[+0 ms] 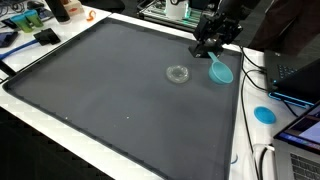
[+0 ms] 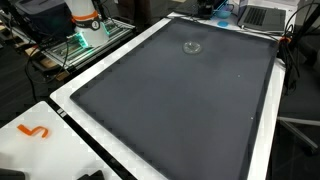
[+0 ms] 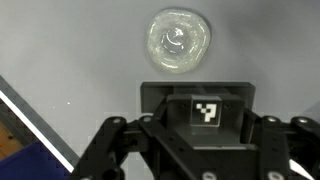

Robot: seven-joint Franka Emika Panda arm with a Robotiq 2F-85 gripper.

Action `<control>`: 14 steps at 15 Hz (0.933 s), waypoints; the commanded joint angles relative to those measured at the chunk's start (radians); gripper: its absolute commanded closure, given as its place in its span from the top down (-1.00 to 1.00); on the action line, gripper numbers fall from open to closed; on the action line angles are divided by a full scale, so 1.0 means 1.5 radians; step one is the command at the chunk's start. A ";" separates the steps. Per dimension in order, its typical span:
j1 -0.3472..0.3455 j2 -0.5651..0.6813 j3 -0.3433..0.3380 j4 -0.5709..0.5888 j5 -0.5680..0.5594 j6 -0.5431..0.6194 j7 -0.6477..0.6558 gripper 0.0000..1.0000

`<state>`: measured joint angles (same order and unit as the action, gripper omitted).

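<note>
At the far left in an exterior view, an orange squiggle [image 2: 35,131] lies on the white table edge, well apart from everything else. The dark mat [image 1: 100,90] covers most of the table.

Moving right across the mat, the clear round lid [image 1: 178,74] lies flat on it, alone, right of the middle. The same lid shows near the far end of the mat in an exterior view [image 2: 192,46]. It is round, so it has no long axis.

Further right, the gripper [image 1: 207,47] hangs well above the mat's far right part. From it the clear round lid lies at about 8 o'clock, near but apart. In the wrist view the lid [image 3: 178,42] sits at 12 o'clock, straight ahead of the black gripper body and its square marker tag [image 3: 207,110]. The fingertips fall outside that view and are too small elsewhere, so I cannot tell how far the claw is spread or pressed together.

The teal scoop [image 1: 221,71] hangs from the gripper at about 5 o'clock. Its long axis runs from 11 to 5 o'clock, bowl end away from the claw; the claw holds it by its handle.

Right of the mat, a blue disc [image 1: 263,114] rests on the white edge, with a laptop [image 1: 295,75] beyond.
</note>
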<state>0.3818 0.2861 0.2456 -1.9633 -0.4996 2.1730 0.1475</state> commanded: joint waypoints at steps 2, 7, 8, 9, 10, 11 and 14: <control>0.035 0.029 -0.009 0.030 -0.043 -0.042 0.057 -0.38; 0.052 0.062 -0.016 0.055 -0.069 -0.054 0.080 -0.38; 0.054 0.069 -0.017 0.061 -0.075 -0.055 0.084 -0.38; 0.056 0.075 -0.020 0.066 -0.081 -0.055 0.087 -0.38; 0.058 0.082 -0.022 0.072 -0.085 -0.056 0.089 -0.38; 0.061 0.089 -0.024 0.079 -0.090 -0.057 0.091 -0.38; 0.064 0.110 -0.029 0.102 -0.096 -0.062 0.085 -0.38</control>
<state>0.4540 0.4144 0.2191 -1.8584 -0.6114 2.1148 0.2563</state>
